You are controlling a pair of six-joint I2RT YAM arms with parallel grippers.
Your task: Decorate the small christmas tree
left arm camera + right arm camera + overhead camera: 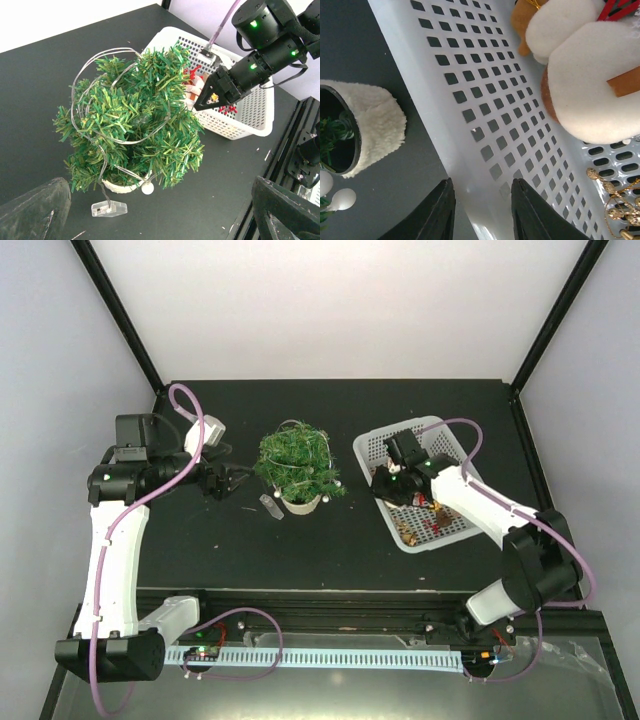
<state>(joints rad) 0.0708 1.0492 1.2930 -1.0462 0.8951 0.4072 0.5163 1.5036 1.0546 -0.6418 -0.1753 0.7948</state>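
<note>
The small christmas tree [297, 462] stands mid-table in a whitish pot [300, 504], and a clear light wire [95, 65] is looped round its branches. The wire's clear battery case [108, 208] lies on the table beside the pot. My left gripper [235, 480] is just left of the tree, open and empty; its fingers [35, 212] frame the tree [135, 115] in the left wrist view. My right gripper [384, 485] is open, and its jaws straddle the left wall of the white basket [485, 115]. It holds nothing. The fuzzy pot [367, 127] shows to the left there.
The white perforated basket [455, 455] at the right holds ornaments: a white and brown plush figure [585, 75], a gold bead chain [615, 200] and red pieces [230, 108]. White beads [342, 199] hang at the tree's base. A black frame rail [330, 595] runs along the near edge.
</note>
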